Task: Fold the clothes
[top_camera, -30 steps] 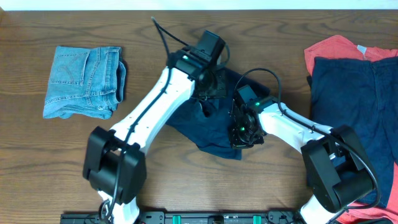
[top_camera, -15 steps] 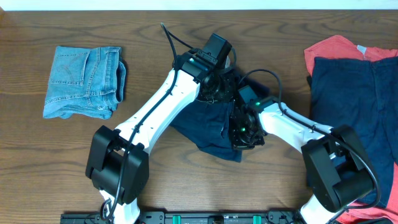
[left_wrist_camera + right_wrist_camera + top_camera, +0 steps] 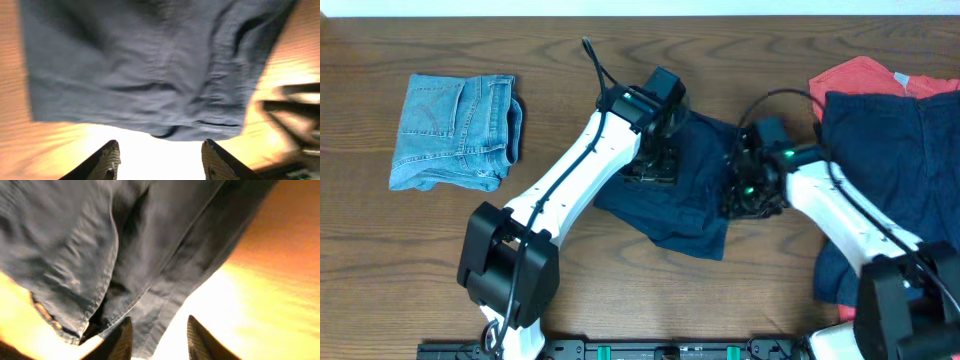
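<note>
A dark navy garment (image 3: 688,190) lies folded in the middle of the wooden table. My left gripper (image 3: 653,168) hovers over its left part; in the left wrist view its fingers (image 3: 160,160) are open and empty just off the cloth's edge (image 3: 150,75). My right gripper (image 3: 748,192) is at the garment's right edge; in the right wrist view its fingers (image 3: 159,339) are open, with the hem (image 3: 150,305) of the cloth between and beside them, not gripped.
A folded pair of light blue jeans (image 3: 455,130) lies at the far left. A pile with a navy garment (image 3: 895,170) over a red one (image 3: 855,78) sits at the right edge. Bare wood (image 3: 620,290) fronts the arms.
My right gripper has moved a little right, still at the garment's right edge. The navy garment now lies wider and flatter. My left gripper has shifted slightly.
</note>
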Robot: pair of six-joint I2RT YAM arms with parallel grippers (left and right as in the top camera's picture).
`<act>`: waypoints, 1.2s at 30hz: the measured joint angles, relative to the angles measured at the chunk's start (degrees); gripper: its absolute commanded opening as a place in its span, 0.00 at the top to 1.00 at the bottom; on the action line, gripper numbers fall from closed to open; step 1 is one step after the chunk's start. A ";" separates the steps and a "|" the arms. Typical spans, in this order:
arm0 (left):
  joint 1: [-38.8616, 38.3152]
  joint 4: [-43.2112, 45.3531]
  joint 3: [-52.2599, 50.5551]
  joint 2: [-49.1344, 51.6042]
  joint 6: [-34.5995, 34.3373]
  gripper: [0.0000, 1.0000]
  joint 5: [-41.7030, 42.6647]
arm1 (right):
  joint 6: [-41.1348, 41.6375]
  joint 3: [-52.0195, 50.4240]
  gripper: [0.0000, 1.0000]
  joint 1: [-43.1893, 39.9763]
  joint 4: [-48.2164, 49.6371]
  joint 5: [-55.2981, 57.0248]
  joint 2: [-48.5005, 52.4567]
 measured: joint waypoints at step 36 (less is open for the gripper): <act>8.09 -6.58 -1.73 0.00 8.94 0.23 -3.06 | 4.79 2.60 0.99 -4.39 20.28 -9.01 1.64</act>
